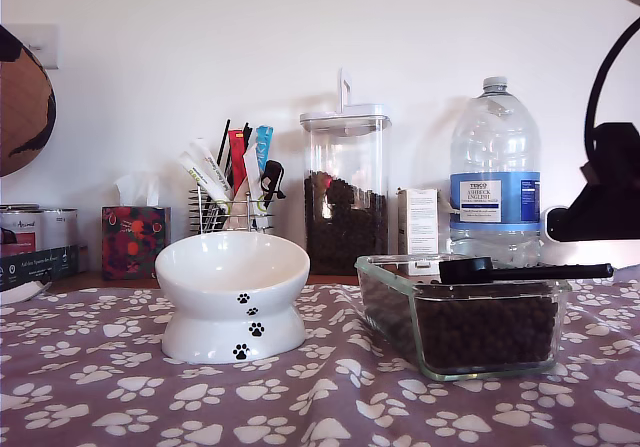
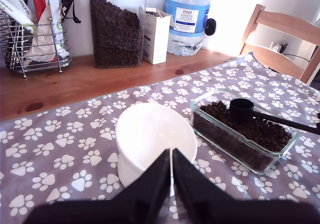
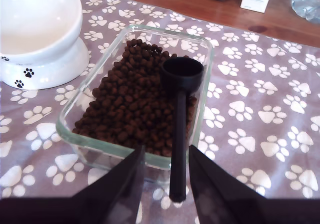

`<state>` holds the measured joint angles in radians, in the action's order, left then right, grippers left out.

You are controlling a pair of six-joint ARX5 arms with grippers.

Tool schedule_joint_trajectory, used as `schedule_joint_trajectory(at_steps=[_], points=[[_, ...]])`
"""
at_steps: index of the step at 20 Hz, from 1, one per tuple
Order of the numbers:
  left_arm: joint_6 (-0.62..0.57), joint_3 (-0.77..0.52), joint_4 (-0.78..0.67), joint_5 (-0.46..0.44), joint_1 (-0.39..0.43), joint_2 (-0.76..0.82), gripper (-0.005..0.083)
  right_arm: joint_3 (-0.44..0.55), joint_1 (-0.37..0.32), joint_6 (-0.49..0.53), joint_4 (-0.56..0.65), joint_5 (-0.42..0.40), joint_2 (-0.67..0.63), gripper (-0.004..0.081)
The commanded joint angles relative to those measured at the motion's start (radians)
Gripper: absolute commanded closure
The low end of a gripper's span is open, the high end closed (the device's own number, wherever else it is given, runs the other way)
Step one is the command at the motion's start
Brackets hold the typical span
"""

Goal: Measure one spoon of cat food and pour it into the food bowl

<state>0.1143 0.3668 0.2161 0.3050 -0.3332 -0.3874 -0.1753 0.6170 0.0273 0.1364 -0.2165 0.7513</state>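
Kibble point(image 1: 485, 332) fills the glass dish point(image 1: 395, 307) at the exterior view's right, with the black spoon point(image 1: 520, 270) lying across it, beside the shiny white bowl point(image 1: 232, 267). My first gripper point(image 2: 172, 176) is pressed together above that bowl. My second gripper point(image 3: 165, 176), fingers apart, straddles the thin handle; I should close squarely so it stays level.

Exterior view: bright, even daylight; white wall close to overexposed. Water bottle point(image 1: 495, 167) backlit, glare on its shoulder. An arm point(image 1: 600, 182) at the exterior view's right is a featureless silhouette.

First wrist view: top edge blown out, possibly a window. Near gripper soft, out of focus.

Second wrist view: glass dish point(image 3: 70, 134) rim glints; food bowl point(image 3: 37, 18) glossy; shadows faint.
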Motion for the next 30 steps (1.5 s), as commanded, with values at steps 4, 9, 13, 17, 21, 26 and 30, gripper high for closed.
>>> schedule_joint_trajectory(at_steps=[4,9,13,17,21,26,30], points=[[0.001,-0.003,-0.007,0.002,-0.003,0.002,0.0793,0.011,-0.035,0.000,0.103,0.008,0.107,0.0521],[0.002,-0.003,-0.007,0.005,-0.003,0.002,0.0793,0.012,-0.077,-0.006,0.166,0.072,0.217,0.0521],[0.001,-0.003,-0.007,0.006,-0.003,0.002,0.0793,0.012,-0.077,-0.026,0.212,0.088,0.271,0.0523],[0.002,-0.003,-0.007,0.006,-0.003,0.002,0.0793,0.012,-0.084,-0.026,0.217,0.087,0.307,0.0549],[0.001,-0.003,-0.007,0.006,-0.003,0.002,0.0793,0.012,-0.090,-0.026,0.218,0.087,0.313,0.0674],[0.002,-0.003,-0.007,0.006,-0.003,0.002,0.0793,0.011,-0.090,-0.026,0.218,0.087,0.312,0.0782],[0.002,-0.003,-0.007,0.006,-0.003,0.002,0.0793,0.001,-0.089,-0.027,0.217,0.087,0.299,0.0783]])
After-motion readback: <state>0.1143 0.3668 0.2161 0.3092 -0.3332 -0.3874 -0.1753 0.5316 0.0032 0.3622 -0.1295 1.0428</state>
